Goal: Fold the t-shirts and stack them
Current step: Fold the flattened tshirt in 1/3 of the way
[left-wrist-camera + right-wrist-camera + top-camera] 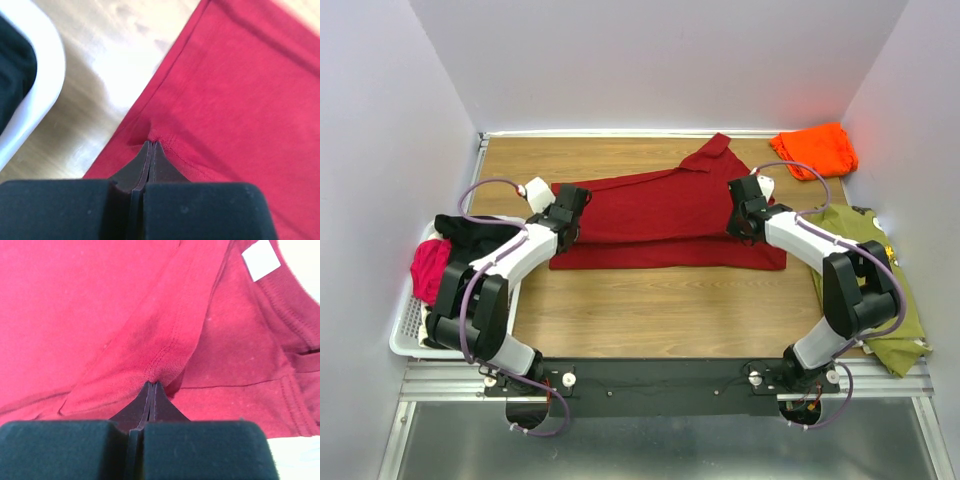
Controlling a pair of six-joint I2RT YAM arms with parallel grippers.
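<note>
Pinching the dark red t-shirt [665, 215] at both ends: to what purpose? (student)

Two matched holds let one long edge be lifted and carried over evenly, which is probably the fold in hand. The left gripper [151, 145] has its jaws pressed fully together on a small peak of stitched hem at the shirt's left edge, just beside the bare table [650, 310]. The right gripper [151, 385] is likewise clamped tight on a ridge of hemmed cloth at the other end, near the white neck label [261, 259]. (tutor)

Where does the shirt lie, and how does it look? (student)

It lies crosswise in the middle of the table, stretched between the two grippers. It is flat and already doubled in part: a second layer shows as a strip along the near edge, and one sleeve points to the far edge. The cloth is soft and puckers at each pinch. (tutor)

And the other garments? (student)

The orange t-shirt [817, 148] sits folded in the far right corner, well apart. An olive garment [880, 290] lies along the right edge under the right arm. A white basket [405, 335] at the left holds black and pink cloth. (tutor)
</note>
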